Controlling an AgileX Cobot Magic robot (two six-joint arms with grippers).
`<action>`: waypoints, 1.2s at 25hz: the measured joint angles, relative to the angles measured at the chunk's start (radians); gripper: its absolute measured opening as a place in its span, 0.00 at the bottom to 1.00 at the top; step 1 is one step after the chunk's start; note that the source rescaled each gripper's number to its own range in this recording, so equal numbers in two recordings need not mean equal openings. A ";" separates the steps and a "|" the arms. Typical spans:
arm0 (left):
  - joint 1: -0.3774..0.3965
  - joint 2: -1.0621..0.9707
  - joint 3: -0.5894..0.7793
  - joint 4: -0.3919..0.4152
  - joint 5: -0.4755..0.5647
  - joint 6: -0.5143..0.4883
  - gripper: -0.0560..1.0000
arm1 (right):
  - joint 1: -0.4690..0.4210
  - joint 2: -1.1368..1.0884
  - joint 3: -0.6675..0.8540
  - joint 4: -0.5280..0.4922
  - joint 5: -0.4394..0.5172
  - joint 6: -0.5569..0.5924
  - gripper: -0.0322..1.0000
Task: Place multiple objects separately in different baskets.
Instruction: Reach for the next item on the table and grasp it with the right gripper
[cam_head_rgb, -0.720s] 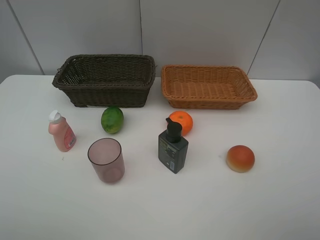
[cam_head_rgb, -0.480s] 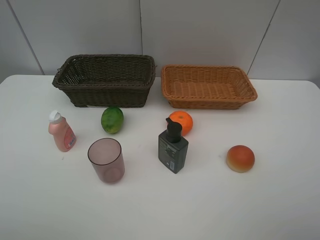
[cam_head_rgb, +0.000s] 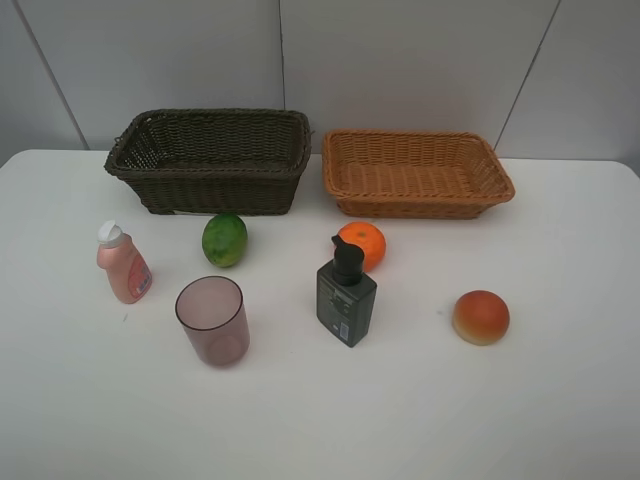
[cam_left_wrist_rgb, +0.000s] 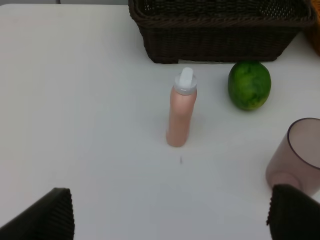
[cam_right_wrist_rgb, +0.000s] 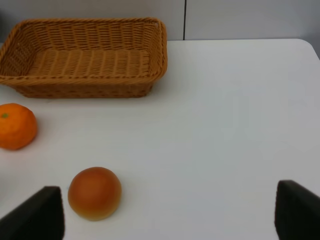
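Two baskets stand at the back of the white table: a dark brown one (cam_head_rgb: 210, 160) and a light orange-tan one (cam_head_rgb: 415, 172). In front lie a green fruit (cam_head_rgb: 225, 239), an orange (cam_head_rgb: 362, 244), a peach-like fruit (cam_head_rgb: 481, 317), a pink bottle (cam_head_rgb: 123, 263), a dark pump bottle (cam_head_rgb: 346, 295) and a mauve cup (cam_head_rgb: 212, 320). Neither arm shows in the high view. My left gripper (cam_left_wrist_rgb: 170, 215) is open, well short of the pink bottle (cam_left_wrist_rgb: 181, 108). My right gripper (cam_right_wrist_rgb: 167, 212) is open, with the peach-like fruit (cam_right_wrist_rgb: 95, 193) near one fingertip (cam_right_wrist_rgb: 37, 212).
A grey panelled wall rises behind the baskets. The left wrist view also holds the green fruit (cam_left_wrist_rgb: 249, 85), the cup (cam_left_wrist_rgb: 297, 157) and the dark basket (cam_left_wrist_rgb: 220, 27). The right wrist view also holds the orange (cam_right_wrist_rgb: 16, 126) and the tan basket (cam_right_wrist_rgb: 87, 57).
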 joint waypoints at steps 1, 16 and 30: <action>0.000 0.000 0.000 0.000 0.000 0.000 1.00 | 0.000 0.000 0.000 0.000 0.000 0.000 0.91; 0.000 0.000 0.000 0.000 0.000 0.000 1.00 | 0.000 0.000 0.000 0.000 0.000 0.000 0.91; 0.000 0.000 0.000 0.000 0.000 0.000 1.00 | 0.000 0.000 0.000 0.000 0.000 0.000 0.91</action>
